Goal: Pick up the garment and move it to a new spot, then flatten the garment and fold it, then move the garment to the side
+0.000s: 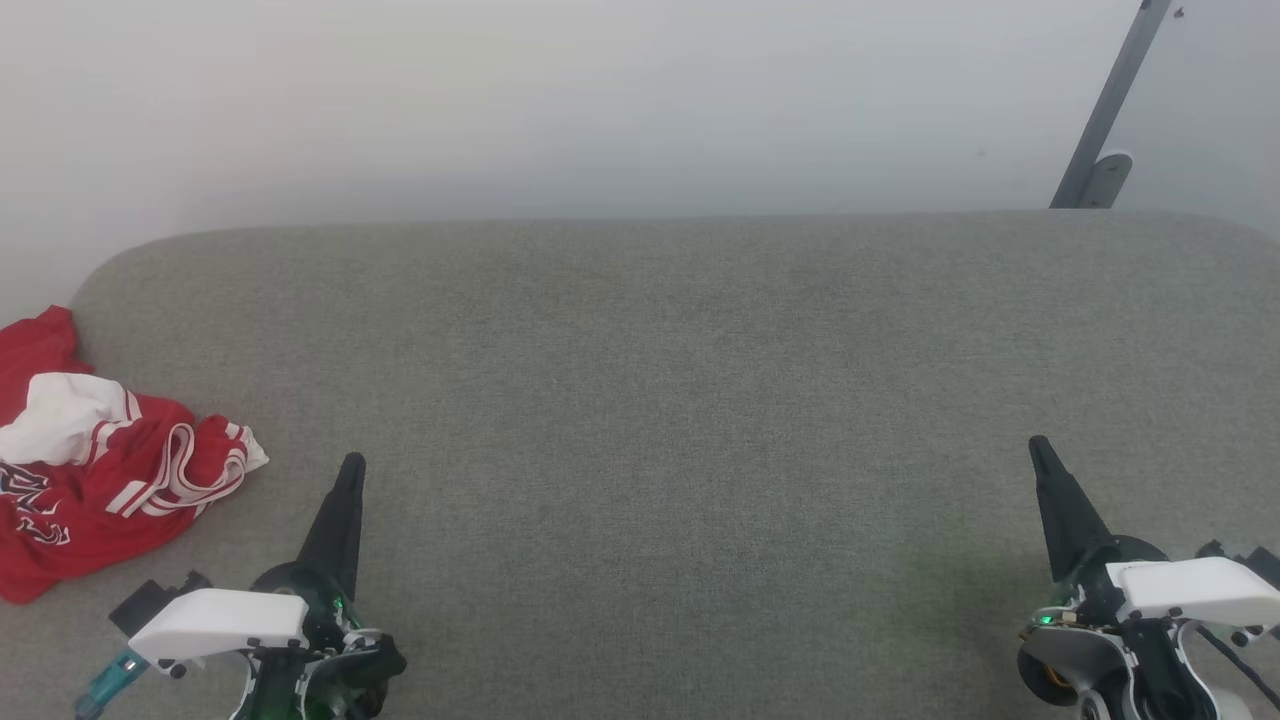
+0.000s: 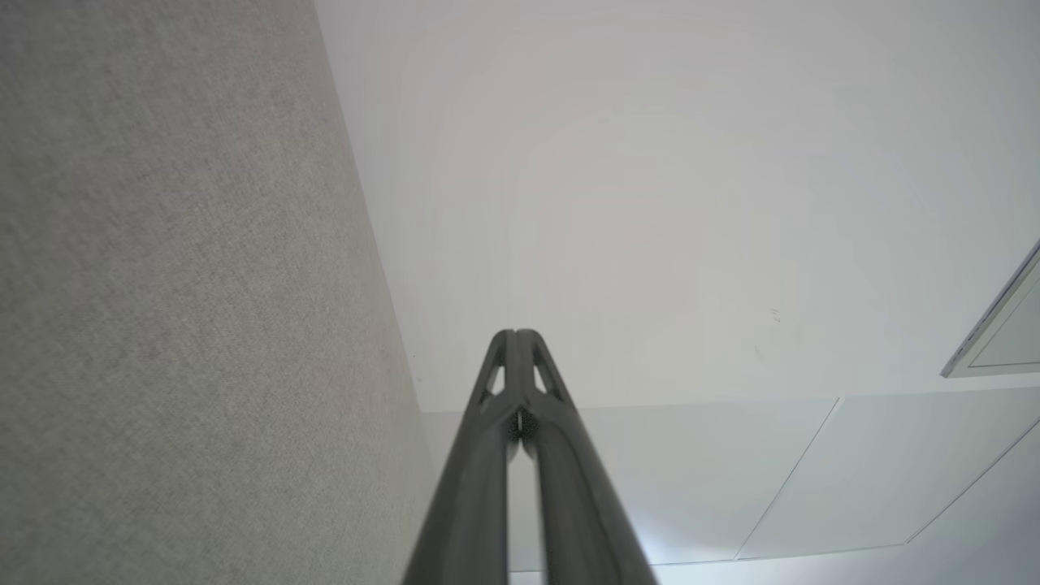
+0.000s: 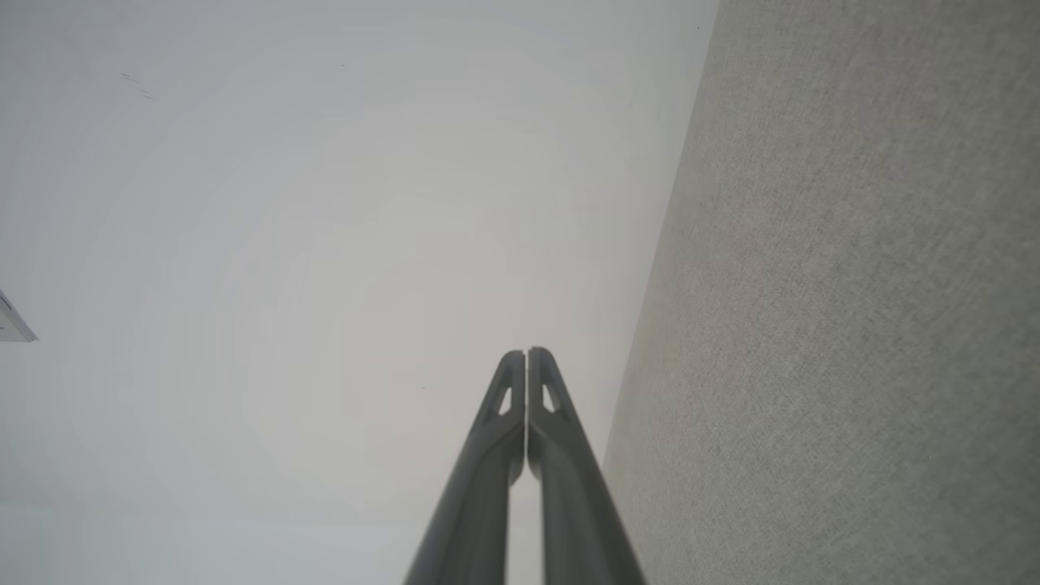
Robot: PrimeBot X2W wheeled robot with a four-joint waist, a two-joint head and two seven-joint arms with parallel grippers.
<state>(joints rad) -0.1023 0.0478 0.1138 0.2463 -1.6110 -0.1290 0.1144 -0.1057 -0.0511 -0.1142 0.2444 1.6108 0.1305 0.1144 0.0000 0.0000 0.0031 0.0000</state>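
Head view: garment [image 1: 90, 480] lay crumpled at the left edge of the counter [image 1: 660, 400], near my left fingers [image 1: 335, 520], untouched. Left fingers and right fingers [image 1: 1065, 510] closed, empty. Judged it soft, light, floppy; best pinched at a raised striped-trim fold.

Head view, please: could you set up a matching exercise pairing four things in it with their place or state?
1 garment
2 left gripper
3 right gripper
4 grey metal strut

A upper right, against the wall
B lower right, shut
C crumpled at the left edge of the grey padded surface
D lower left, shut

Pairs: 1-C, 2-D, 3-B, 4-A
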